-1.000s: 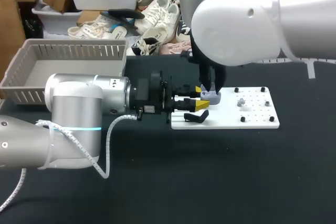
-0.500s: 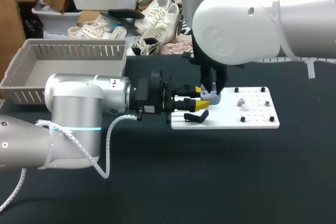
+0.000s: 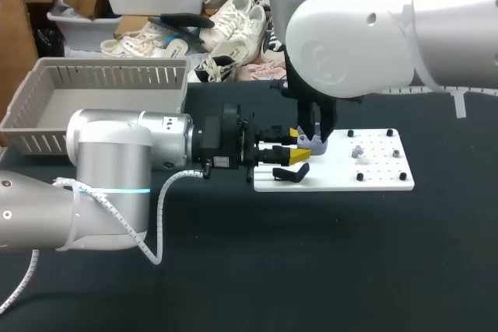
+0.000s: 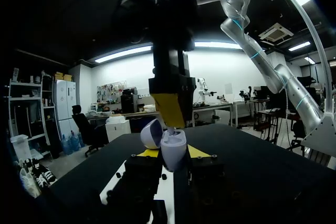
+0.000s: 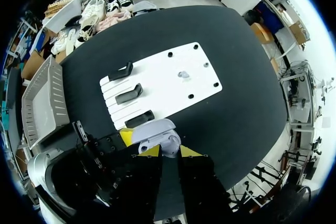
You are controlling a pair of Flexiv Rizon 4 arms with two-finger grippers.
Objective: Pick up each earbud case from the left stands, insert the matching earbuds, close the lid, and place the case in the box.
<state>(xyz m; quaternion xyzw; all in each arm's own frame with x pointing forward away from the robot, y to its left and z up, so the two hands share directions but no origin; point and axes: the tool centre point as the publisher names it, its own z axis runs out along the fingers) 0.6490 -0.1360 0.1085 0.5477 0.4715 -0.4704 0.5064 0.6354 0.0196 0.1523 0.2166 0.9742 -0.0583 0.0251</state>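
An open lavender earbud case [image 4: 174, 148] is held between the yellow tips of my left gripper [image 4: 173, 153], its lid [image 4: 151, 133] tipped back. In the head view the left gripper [image 3: 297, 145] holds the case [image 3: 315, 145] over the far-left part of the white plate [image 3: 373, 172]. My right gripper [image 3: 315, 134] hangs straight down onto the case's open top. Its fingers [image 4: 170, 109] stand close together with a small pale earbud at their tips. From the right wrist, the case [image 5: 157, 132] lies just ahead of the right gripper [image 5: 169, 151]. One more earbud [image 3: 356, 151] sits on the plate.
Black stands [image 5: 129, 93] line the plate's left end, one [image 3: 292, 174] just under the left gripper. A grey basket [image 3: 47, 134] stands at the table's far left. Small black pegs [image 3: 398, 153] dot the plate's right half.
My right arm has barely moved above the case. The left arm and the case have stayed put.
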